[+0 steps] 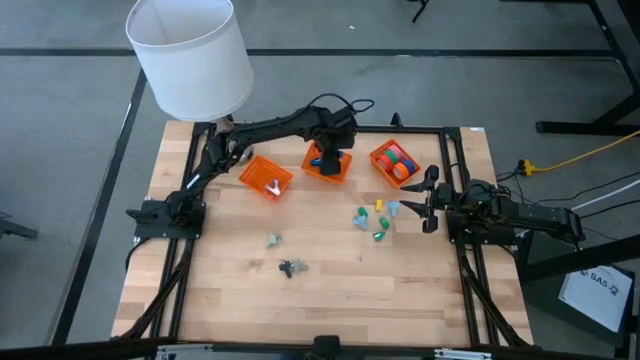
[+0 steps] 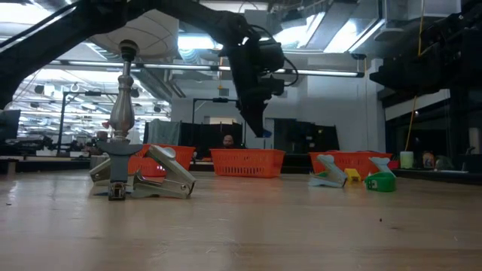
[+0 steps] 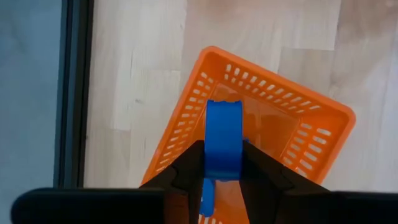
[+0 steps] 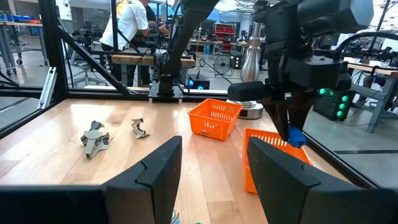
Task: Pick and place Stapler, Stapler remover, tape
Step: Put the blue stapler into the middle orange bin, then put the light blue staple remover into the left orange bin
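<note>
Hovering left claw [image 3: 222,177] over middle orange basket [image 3: 311,118] at counter's 12 o'clock, pinching blue stapler [image 3: 222,140] for drop-in; right claw [image 4: 211,174] parked open at 3 o'clock.

I can read only one bit of text: a white sheet [image 1: 598,290] on the floor past the table's right edge in the high view carries dark letters, roughly "SAS" plus another character I can't make out. On the baskets, tools and arms I see no legible label.
</note>
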